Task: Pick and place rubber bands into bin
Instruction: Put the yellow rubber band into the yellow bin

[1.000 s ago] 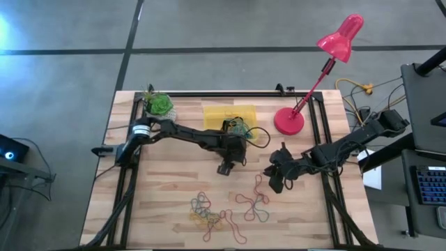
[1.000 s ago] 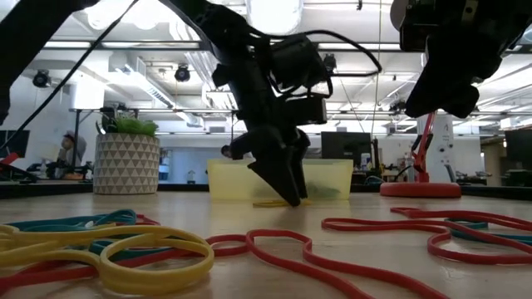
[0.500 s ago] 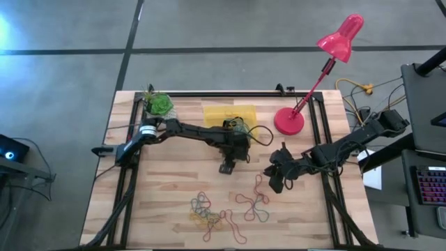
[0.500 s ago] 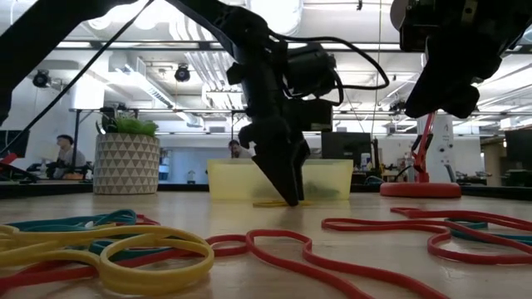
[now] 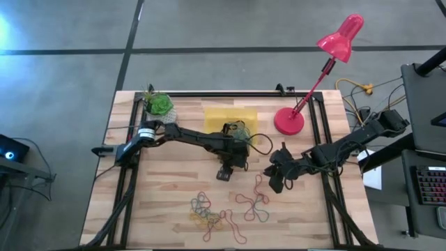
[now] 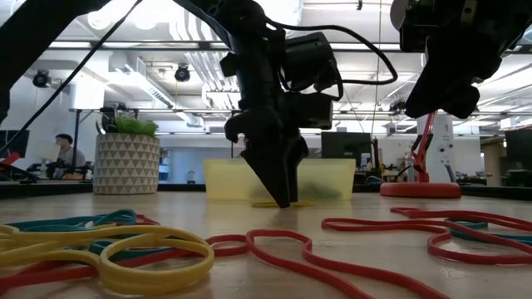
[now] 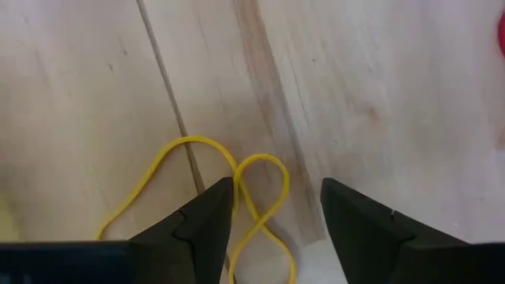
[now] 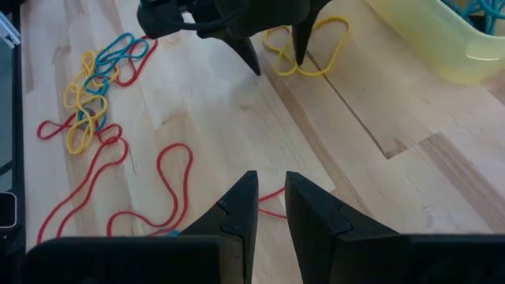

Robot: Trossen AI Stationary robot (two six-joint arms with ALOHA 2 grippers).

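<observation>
Shallow translucent yellow bin (image 5: 230, 111) at the bench's (image 5: 174, 195) far middle, a twisted yellow rubber band (image 8: 304, 47) lying flat just before it, loose red, yellow and blue rubber bands (image 5: 226, 209) scattered near the front edge

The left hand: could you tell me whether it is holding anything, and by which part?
Nothing is held. The left hand is open, its fingers down astride a yellow rubber band lying on the table.

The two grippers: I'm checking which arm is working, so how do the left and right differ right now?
The left gripper is down at the table, fingers spread around a twisted yellow rubber band; the right gripper hangs above bare wood with fingers close together, nothing between them. The left is nearer the bin. Both are dark, two-fingered and point downward.
</observation>
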